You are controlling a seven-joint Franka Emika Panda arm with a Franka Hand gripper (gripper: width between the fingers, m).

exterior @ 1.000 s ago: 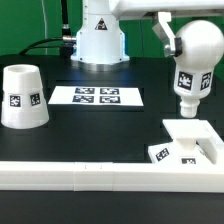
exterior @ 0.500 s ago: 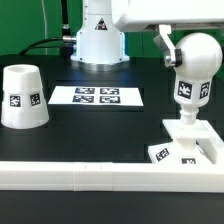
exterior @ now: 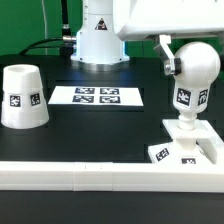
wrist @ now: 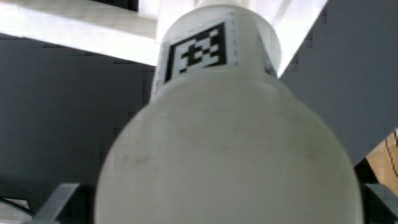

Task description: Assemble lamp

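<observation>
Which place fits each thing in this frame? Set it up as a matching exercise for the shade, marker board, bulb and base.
Things:
1 shade
2 marker board
3 bulb
4 base

Places:
A held by the gripper, neck down
B flat on the table, mid-scene
C standing alone at the exterior view's left
D beneath the bulb, at the exterior view's right

Pairs: 1-C, 2-B, 3-A, 4-D

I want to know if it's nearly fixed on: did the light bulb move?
Yes. The bulb has come down toward the square base: its neck, which hung above that base before, now reaches it.
</observation>
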